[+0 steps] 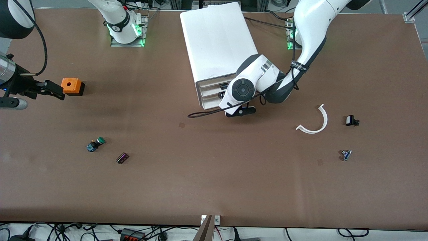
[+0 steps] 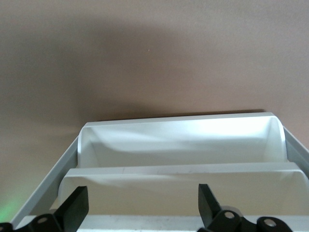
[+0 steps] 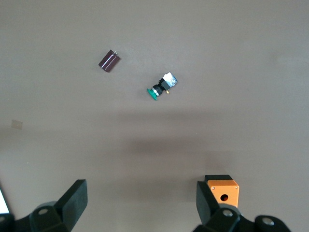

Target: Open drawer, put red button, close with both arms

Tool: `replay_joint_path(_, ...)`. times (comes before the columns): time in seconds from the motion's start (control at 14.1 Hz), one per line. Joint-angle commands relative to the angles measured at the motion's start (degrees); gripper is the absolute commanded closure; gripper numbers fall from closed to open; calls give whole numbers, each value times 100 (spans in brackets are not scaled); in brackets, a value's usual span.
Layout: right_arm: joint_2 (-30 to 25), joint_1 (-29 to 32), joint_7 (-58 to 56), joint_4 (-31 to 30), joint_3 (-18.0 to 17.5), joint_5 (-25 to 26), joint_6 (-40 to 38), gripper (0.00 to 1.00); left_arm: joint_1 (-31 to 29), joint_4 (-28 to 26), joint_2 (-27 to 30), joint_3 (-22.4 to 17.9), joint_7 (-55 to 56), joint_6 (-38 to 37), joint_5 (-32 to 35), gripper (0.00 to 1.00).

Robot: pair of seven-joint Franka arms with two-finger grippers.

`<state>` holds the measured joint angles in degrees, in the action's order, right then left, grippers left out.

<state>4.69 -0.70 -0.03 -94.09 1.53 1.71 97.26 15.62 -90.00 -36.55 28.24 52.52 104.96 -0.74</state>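
Note:
The white cabinet (image 1: 217, 43) stands at the table's middle, and its drawer fronts (image 1: 212, 92) look shut. The left arm's hand (image 1: 243, 89) is at those fronts and hides its fingers in the front view. In the left wrist view the left gripper (image 2: 142, 205) is open, with the white drawer fronts (image 2: 178, 140) between and below its fingers. The right gripper (image 1: 55, 89) is open and empty beside the orange box (image 1: 72, 86); it also shows in the right wrist view (image 3: 140, 200). No red cap shows. A tiny blue-based part (image 1: 346, 154) lies toward the left arm's end.
A green-capped button (image 1: 96, 144) and a small dark block (image 1: 122, 158) lie toward the right arm's end; both show in the right wrist view, with the orange box (image 3: 223, 189). A white curved strip (image 1: 316, 122) and a small black part (image 1: 351, 120) lie toward the left arm's end.

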Motion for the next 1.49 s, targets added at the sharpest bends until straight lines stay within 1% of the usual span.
replay_joint_path(0.0, -179, 27, -84, -197, -39, 58, 82, 0, -24, -185, 201, 41, 83, -81, 30, 0)
replay_joint_path(0.43, -258, 0, -93, -206, -65, 49, 91, 0, -111, -45, 262, 15, -32, -81, 118, 0)
replay_joint_path(0.71, -267, 9, -111, -206, -74, 49, 65, 0, -638, 193, 534, -21, -110, -89, 179, 0)
replay_joint_path(0.85, -276, 18, -242, -206, -65, 40, 65, 0, -936, 272, 718, -3, -679, -98, 783, 0)
replay_joint_path(0.92, -276, 35, -304, -206, -48, 23, 73, 0, -1164, 316, 771, 14, -1030, -107, 951, 0)
replay_joint_path(1.14, -276, 53, -322, -223, -21, 5, 73, 0, -1850, 316, 1131, 6, -2602, -247, 962, 0)
replay_joint_path(1.28, -319, 53, -287, -250, -21, 5, 38, 0, -2289, 325, 1473, 32, -3403, -545, 962, 0)
replay_joint_path(1.42, -381, 44, -287, -329, -30, 14, 47, 0, -2484, 499, 1738, -3, -3975, -1009, 953, 0)
